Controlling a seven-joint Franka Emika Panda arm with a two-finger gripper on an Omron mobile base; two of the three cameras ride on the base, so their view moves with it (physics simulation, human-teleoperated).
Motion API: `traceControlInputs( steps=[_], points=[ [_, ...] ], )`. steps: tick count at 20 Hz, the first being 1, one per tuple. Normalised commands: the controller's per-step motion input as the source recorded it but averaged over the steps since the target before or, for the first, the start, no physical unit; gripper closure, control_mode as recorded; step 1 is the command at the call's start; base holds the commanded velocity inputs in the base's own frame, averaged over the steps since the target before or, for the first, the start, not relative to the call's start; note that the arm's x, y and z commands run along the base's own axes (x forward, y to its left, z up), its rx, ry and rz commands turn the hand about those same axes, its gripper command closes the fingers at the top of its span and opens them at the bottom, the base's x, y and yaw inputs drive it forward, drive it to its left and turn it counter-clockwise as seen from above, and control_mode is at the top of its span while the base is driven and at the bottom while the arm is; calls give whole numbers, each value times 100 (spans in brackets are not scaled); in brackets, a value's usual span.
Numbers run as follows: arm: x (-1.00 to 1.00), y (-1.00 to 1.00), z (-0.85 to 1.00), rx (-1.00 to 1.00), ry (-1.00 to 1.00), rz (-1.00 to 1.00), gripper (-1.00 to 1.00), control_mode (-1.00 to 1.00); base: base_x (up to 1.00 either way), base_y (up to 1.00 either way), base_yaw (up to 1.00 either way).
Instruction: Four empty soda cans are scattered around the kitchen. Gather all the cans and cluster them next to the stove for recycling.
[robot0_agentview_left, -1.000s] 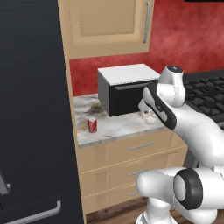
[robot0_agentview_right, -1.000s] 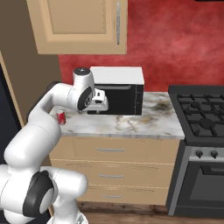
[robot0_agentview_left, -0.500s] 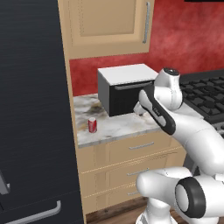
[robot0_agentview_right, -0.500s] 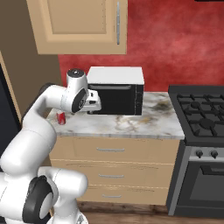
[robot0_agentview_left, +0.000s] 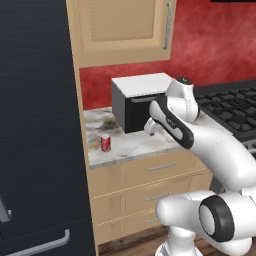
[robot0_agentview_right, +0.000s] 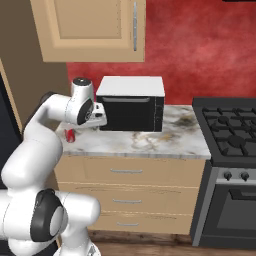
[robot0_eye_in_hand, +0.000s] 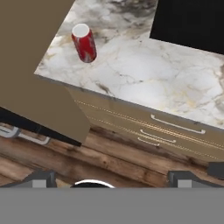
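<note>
One red soda can (robot0_agentview_left: 105, 142) with a silver top stands upright near the left end of the marble counter (robot0_agentview_left: 135, 145), beside a tall dark panel. It also shows in the right base view (robot0_agentview_right: 70, 135), partly behind my arm, and in the hand view (robot0_eye_in_hand: 84, 43) at the upper left. My gripper (robot0_agentview_left: 151, 127) hovers above the counter in front of the microwave, right of the can and apart from it. Its fingertips (robot0_eye_in_hand: 41, 178) stand wide apart, open and with nothing between them. The black stove (robot0_agentview_right: 230, 135) lies at the counter's right end.
A black microwave (robot0_agentview_right: 131, 102) with a white top sits at the back of the counter, close behind my hand (robot0_agentview_right: 97, 116). A wooden cabinet (robot0_agentview_left: 125, 30) hangs above. Drawers (robot0_eye_in_hand: 175, 127) run below the counter edge. A tall dark panel (robot0_agentview_left: 35, 125) borders the left side.
My arm has swung left along the front of the microwave, bringing the hand closer to the red can. The jaws stay open and the can has not moved.
</note>
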Motion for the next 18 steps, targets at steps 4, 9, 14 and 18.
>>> traceControlInputs(
  steps=[4,9,14,18],
  points=[
    [13,34,-1,0,17,4,-100,-100,0,0,0],
    [5,33,-2,-1,4,0,-100,-100,0,0,0],
    [6,31,-2,-2,0,0,-100,-100,0,0,0],
    [9,28,-3,0,0,0,-100,-100,0,0,0]
  ],
)
